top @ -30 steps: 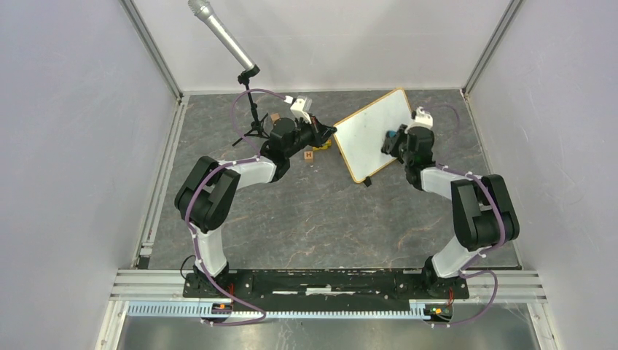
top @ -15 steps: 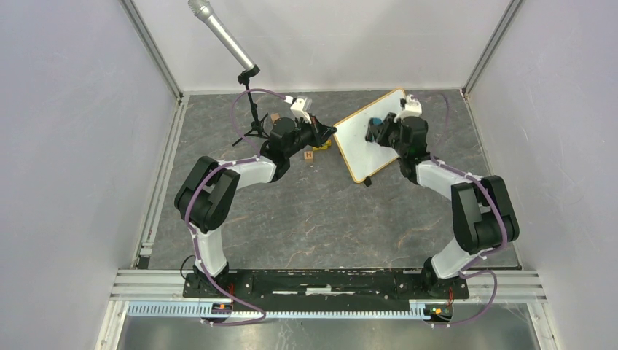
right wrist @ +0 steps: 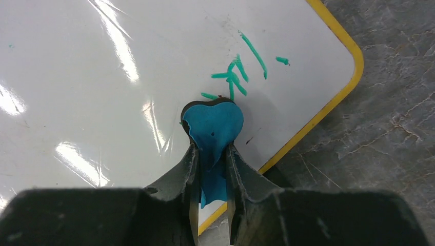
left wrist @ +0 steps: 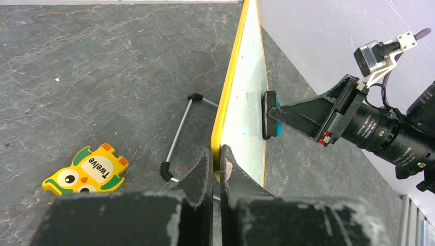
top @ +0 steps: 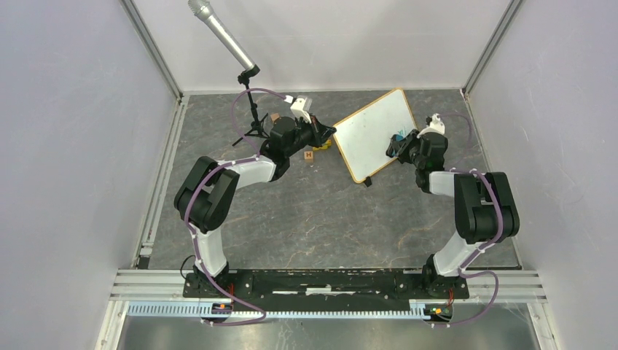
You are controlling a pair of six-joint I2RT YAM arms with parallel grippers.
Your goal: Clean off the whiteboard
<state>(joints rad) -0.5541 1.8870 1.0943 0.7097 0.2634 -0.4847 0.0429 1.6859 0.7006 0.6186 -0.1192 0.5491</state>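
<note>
You see the dark stone-patterned table (top: 313, 211) filling the middle of the top view, and on it, in the upper centre-right, stands the whiteboard (top: 368, 135). Its long axis runs from lower left to upper right of that view, and its white face is turned toward the lower right. In the left wrist view it appears edge-on, propped steeply on a thin wire leg. A microphone (top: 222, 35) on a small stand is at the upper left. Your left gripper (left wrist: 216, 154) is narrow, pinching the yellow frame at the board's left corner. Your right gripper (right wrist: 211, 148) is clamped on a blue eraser pad (right wrist: 213, 123), which touches the board's face. An owl puzzle piece (left wrist: 86, 170) marked "Twelve" lies at the lower left of the left wrist view. Some green marks (right wrist: 238, 72) sit just above the pad, near the board's rounded corner.
</note>
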